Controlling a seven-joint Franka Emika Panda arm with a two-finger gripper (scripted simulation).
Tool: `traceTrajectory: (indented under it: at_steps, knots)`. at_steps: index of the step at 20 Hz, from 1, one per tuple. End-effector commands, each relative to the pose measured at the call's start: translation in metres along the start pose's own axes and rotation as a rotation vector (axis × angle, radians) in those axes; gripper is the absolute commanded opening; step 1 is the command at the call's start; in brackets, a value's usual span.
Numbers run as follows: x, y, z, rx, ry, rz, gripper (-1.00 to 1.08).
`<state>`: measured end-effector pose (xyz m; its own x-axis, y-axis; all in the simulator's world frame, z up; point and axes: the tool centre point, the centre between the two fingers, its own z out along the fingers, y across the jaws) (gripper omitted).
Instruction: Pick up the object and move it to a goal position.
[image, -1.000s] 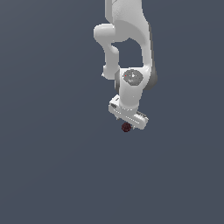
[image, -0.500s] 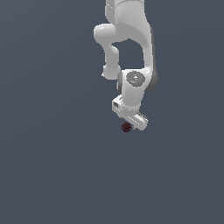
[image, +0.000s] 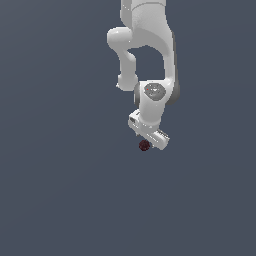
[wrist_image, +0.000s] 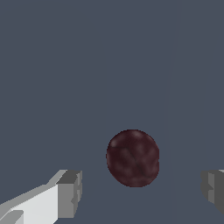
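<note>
— So why is the claw (wrist_image: 139, 192) parked right over that little ball?

— Lining up for the grab, I'd say. Through the wrist view the dark maroon ball (wrist_image: 133, 158) sits between the two fingers (wrist_image: 70, 193), nearer the one with the white body behind it, with bare grey bench (wrist_image: 87, 65) showing on either side of it. Neither pad touches it.

— Then the claw is spread, not pinching anything?

— Spread wide, yes. Both fingertips stand well clear of the ball, so nothing is held. The ball lies on the bench by itself.

— And from where we stand?

— In the exterior view the ball (image: 144, 145) peeks out just under the claw (image: 150, 137), toward the exterior view's left of the white bar. I can't tell from here how high the fingertips are above the bench.

— How's the arm (image: 145, 45) set?

— It reaches out from above the ball, elbow folded, the wrist pointing the claw straight at the bench. The hand is turned a bit, so the finger bar runs slantwise across the ball rather than square to us.

— What's left, then?

— By my reckoning everything: drop the last bit, close, lift, carry. I see no goal marker anywhere.
</note>
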<state>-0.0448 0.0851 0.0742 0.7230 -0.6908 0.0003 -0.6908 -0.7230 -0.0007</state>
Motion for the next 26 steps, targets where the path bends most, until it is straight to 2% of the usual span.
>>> traceTrajectory:
  at_steps: [1, 8, 13, 14, 26]
  knots:
    - [-0.001, 0.0, 0.007, -0.001, -0.001, 0.0, 1.0]
    - [-0.001, 0.001, 0.039, -0.001, 0.0, 0.003, 1.0]
    - [-0.001, 0.0, 0.046, -0.001, 0.0, 0.004, 1.0]
    - [0.0, 0.0, 0.046, -0.001, 0.0, 0.004, -1.0]
    - [-0.001, 0.0, 0.044, 0.0, 0.0, 0.003, -1.0]
